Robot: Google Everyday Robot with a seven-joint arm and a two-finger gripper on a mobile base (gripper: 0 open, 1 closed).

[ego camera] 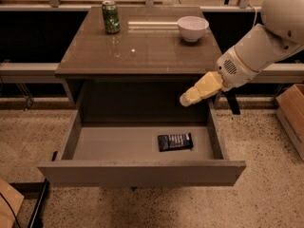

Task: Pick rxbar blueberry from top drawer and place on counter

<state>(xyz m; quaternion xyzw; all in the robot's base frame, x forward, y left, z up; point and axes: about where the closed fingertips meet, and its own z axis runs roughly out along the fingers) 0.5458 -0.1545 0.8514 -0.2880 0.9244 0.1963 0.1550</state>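
Note:
The rxbar blueberry [175, 141], a flat dark navy bar with white lettering, lies on the floor of the open top drawer [118, 148], right of centre near the front. My gripper [186, 99], with yellowish fingers, hangs above the drawer's back right part, just under the counter's front edge, up and a little right of the bar and not touching it. The counter [147, 51] is the glossy brown tabletop above the drawer.
A green can [110, 17] stands at the counter's back left and a white bowl [192, 28] at its back right. A cardboard box [292, 113] sits on the floor to the right. The speckled floor surrounds the cabinet.

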